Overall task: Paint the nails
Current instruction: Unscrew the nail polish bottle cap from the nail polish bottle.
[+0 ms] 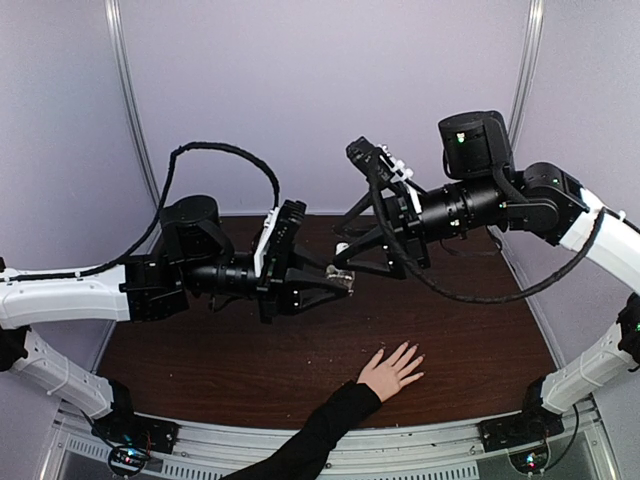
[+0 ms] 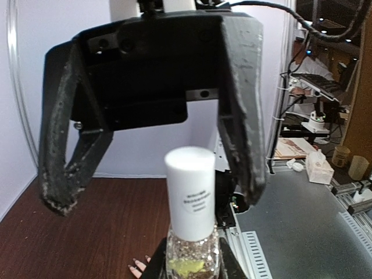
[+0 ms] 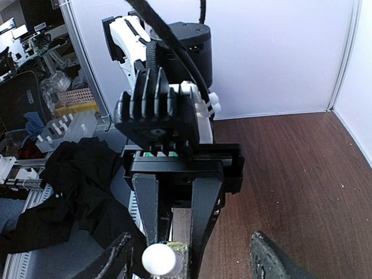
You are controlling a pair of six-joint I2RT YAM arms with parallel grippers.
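Tiny pale nails (image 1: 411, 351) tip the five spread fingers of a light-skinned human hand (image 1: 390, 374). The hand lies flat on the dark brown wooden table (image 1: 200, 360), close to its near edge and right of centre. A black sleeve (image 1: 320, 435) trails from the wrist off the near edge. From above, the nails are too small to tell whether any carries polish. A few fingertips (image 2: 136, 267) also show at the bottom of the left wrist view.

Farther back and left of the hand, raised off the table, the left gripper (image 1: 345, 281) is clamped on a small clear glass bottle (image 2: 192, 256) with glittery contents. The bottle's white cylindrical cap (image 2: 190, 192) sticks out past the fingers, toward the right arm.

The right gripper (image 2: 156, 200) faces the bottle head-on. Its two black fingers are spread wide, one on each side of the cap. Both appear clear of the cap, with a gap visible on either side.
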